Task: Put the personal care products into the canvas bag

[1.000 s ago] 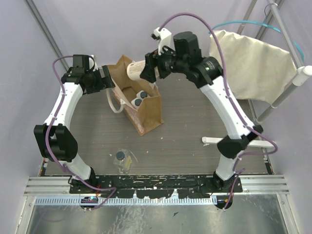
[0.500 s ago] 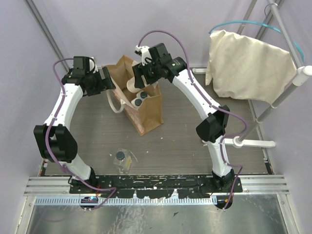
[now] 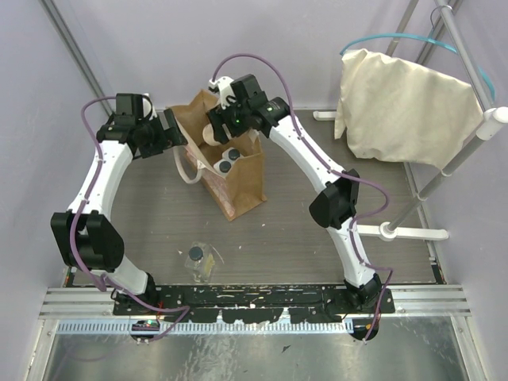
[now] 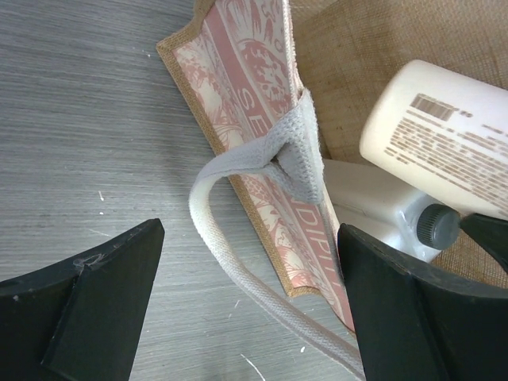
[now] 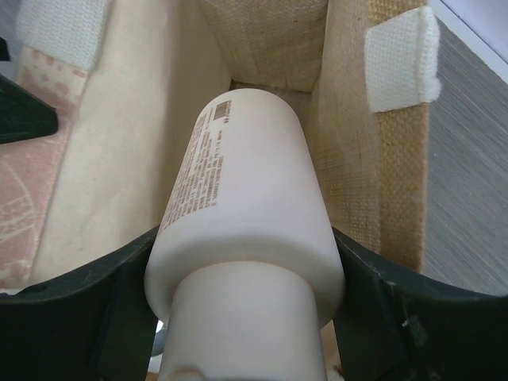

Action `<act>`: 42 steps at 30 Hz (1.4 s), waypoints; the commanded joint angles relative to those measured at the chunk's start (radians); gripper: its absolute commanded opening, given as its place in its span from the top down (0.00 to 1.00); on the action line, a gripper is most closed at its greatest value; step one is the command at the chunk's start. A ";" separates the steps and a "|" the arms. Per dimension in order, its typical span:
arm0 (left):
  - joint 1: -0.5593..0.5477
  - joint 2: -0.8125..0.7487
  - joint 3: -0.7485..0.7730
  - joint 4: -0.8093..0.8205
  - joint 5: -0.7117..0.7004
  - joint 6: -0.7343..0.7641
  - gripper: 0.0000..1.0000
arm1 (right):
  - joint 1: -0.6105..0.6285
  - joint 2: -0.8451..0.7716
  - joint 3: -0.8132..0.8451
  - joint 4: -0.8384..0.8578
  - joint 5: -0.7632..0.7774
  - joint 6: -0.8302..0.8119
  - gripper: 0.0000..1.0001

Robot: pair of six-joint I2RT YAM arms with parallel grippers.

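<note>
The tan canvas bag (image 3: 238,186) stands upright at the middle of the table, its mouth open. Two white bottles (image 3: 229,159) with black caps lie inside it; one also shows in the left wrist view (image 4: 381,208). My right gripper (image 3: 219,129) is shut on the cream round bottle (image 5: 242,198) and holds it tilted, base first, inside the bag's mouth (image 5: 270,48). My left gripper (image 4: 250,313) is open at the bag's left side, its jaws astride the printed wall (image 4: 238,103) and the pale handle (image 4: 238,254). The small black-capped item in clear wrap (image 3: 198,256) lies on the table near the front.
A large cream cloth sheet (image 3: 405,103) with teal cord hangs on a white rack at the right. The rack's foot (image 3: 413,233) lies on the table at the right. Purple walls close in on both sides.
My right arm has swung left and down, taking the cream bottle from above the bag's rim into its mouth. My left gripper has stayed open at the bag's left side.
</note>
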 commanded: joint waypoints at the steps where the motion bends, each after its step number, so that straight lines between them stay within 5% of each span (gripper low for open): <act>1: 0.004 -0.036 -0.026 0.026 0.008 -0.012 0.02 | 0.026 -0.011 0.077 0.122 0.075 -0.092 0.99; 30: 0.004 -0.008 -0.031 0.013 0.027 -0.020 0.02 | 0.035 0.034 -0.044 -0.077 0.228 -0.201 0.99; 42: 0.004 0.011 -0.009 0.011 0.028 -0.019 0.02 | 0.036 0.096 -0.043 0.043 0.225 -0.177 0.68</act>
